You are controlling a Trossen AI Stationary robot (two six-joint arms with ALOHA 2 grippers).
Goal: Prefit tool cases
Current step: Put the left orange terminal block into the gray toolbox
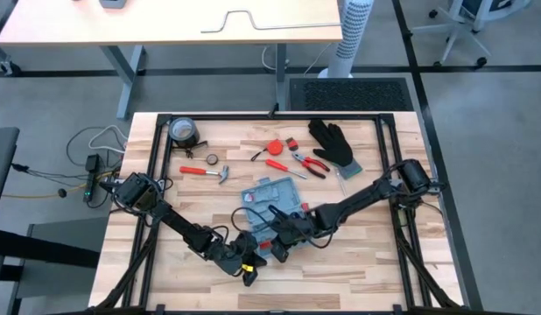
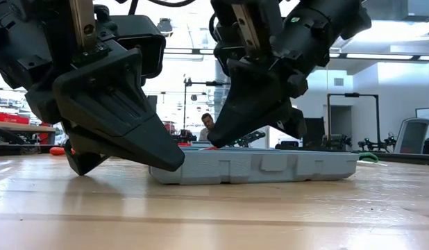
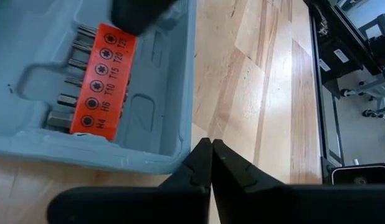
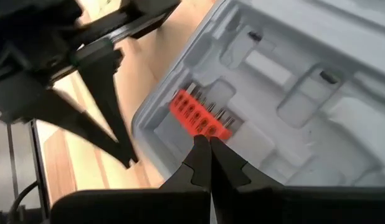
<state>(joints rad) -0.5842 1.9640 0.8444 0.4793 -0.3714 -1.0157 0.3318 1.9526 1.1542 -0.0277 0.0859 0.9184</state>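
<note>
The tool case [image 1: 272,199] lies open in the middle of the table [image 1: 384,262], with only the orange bit holder [image 3: 102,78] fitted. Hammer [image 1: 205,171], pliers [image 1: 311,164] and other tools wait outside. Left end effector [image 3: 211,155] and right end effector [image 4: 208,149] are closed and empty.

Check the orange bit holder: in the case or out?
In. The orange bit holder sits in a moulded slot of the light-blue case, near its corner; right pincer shut just above it.
</note>
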